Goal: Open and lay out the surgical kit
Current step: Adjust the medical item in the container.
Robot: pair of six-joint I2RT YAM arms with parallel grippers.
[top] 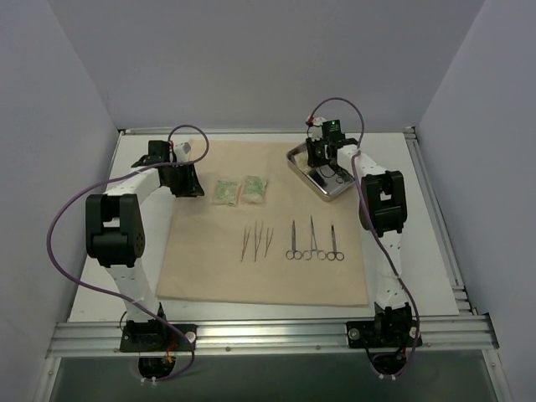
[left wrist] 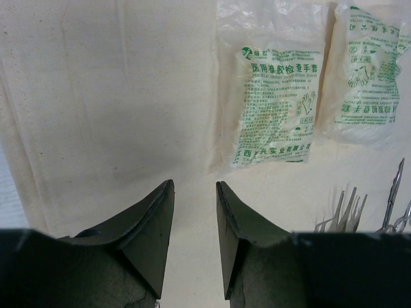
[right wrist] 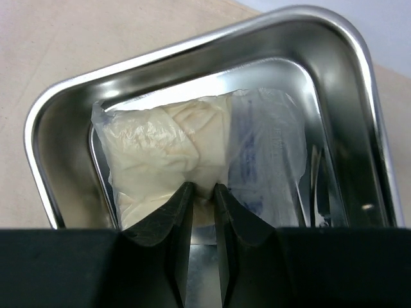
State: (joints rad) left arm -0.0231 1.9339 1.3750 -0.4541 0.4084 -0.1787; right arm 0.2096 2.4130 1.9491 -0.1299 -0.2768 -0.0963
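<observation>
The beige cloth [top: 251,276] lies spread flat. On it are two green-printed packets [top: 224,191] [top: 253,189], thin tweezers [top: 257,240] and three scissor-handled forceps [top: 314,241]. The steel tray [top: 295,159] sits at the cloth's far right corner. My right gripper [right wrist: 203,187] is down inside the tray [right wrist: 359,58], its jaws pinched on the near edge of a clear packet [right wrist: 173,151] with cream contents. My left gripper [left wrist: 194,186] hovers open over bare cloth [left wrist: 96,128] left of the packets [left wrist: 273,106] [left wrist: 369,83], with nothing between its fingers. Tweezer tips [left wrist: 343,208] show at its right.
White tabletop [top: 142,155] borders the cloth, framed by aluminium rails [top: 268,335] at the front and sides. Grey walls enclose the cell. Purple cables [top: 67,218] loop off both arms. A slim metal piece [right wrist: 318,186] lies along the tray's right wall.
</observation>
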